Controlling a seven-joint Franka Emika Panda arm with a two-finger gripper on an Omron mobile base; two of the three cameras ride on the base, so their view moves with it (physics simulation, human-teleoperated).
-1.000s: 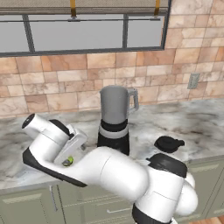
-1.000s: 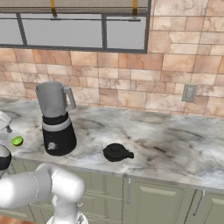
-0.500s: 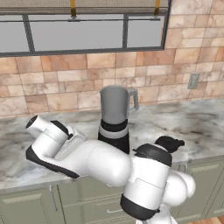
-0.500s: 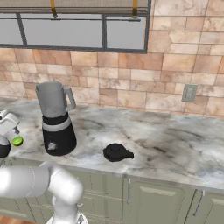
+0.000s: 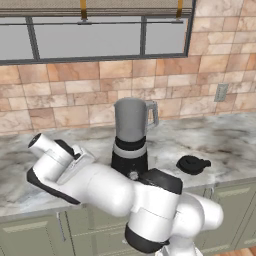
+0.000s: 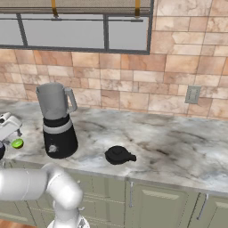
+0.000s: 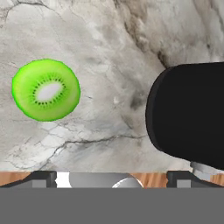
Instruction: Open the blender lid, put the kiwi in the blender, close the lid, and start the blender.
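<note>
In the left base view, we see the blender (image 5: 130,142) standing straight up on the stone counter (image 5: 225,140). Its tall side runs up and down, and its handle sticks out to the right. The jar top is open. The lid (image 5: 192,164) lies flat on the counter, well to the right of the blender. Our big white arm (image 5: 100,185) crosses in front and hides the counter to the left of the blender. A brick wall (image 5: 75,95) and a window (image 5: 90,37) are behind.

In the right base view, the blender (image 6: 57,121) stands near the left, with its handle pointing right. The lid (image 6: 119,155) lies to its right, with its little lip pointing right. The kiwi (image 6: 17,143) lies on the counter (image 6: 178,142) left of the blender, close beside it but not touching. The white hand (image 6: 8,127) hangs just above the kiwi. A wall plug (image 6: 192,94) is on the bricks.

In the hand view, the kiwi (image 7: 46,89) lies flat, cut side up, with its pale middle showing. It is round, so it has no long way. The black blender base (image 7: 188,113) is on the right, apart from the kiwi. Our gripper (image 7: 112,177) is wide apart and holds nothing.
</note>
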